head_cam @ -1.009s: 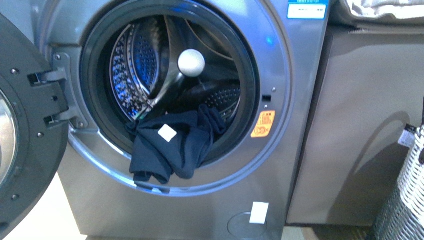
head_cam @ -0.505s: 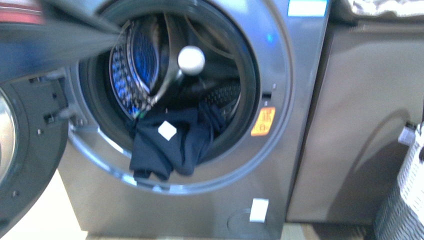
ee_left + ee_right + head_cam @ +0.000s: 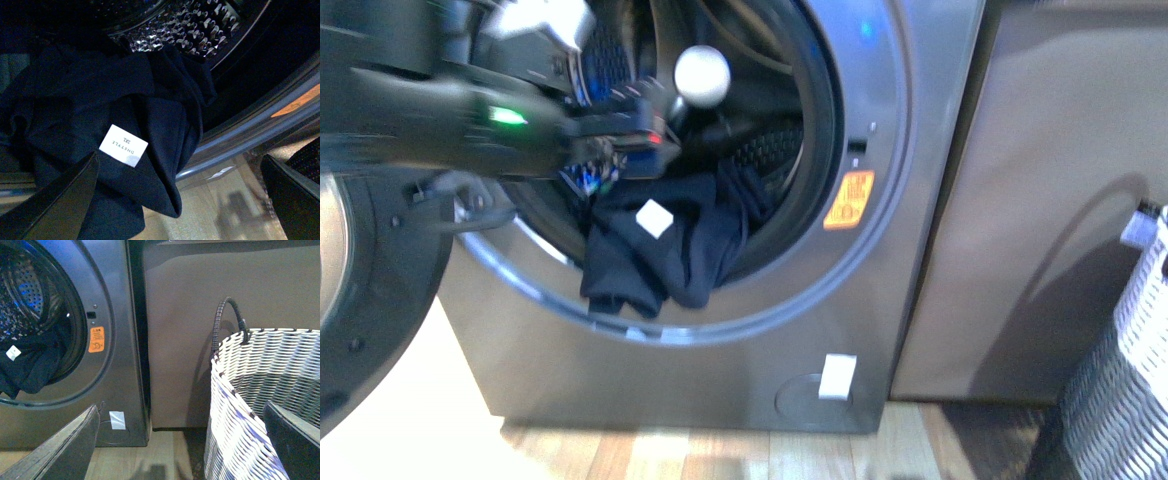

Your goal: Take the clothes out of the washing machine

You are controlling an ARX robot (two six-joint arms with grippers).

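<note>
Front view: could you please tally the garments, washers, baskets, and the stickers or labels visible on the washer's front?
Garment: 1
Washer: 1
Basket: 1
Stickers or labels: 2, an orange sticker and a white label
Total: 5

Dark navy clothes drape over the open washing machine rim.
</note>
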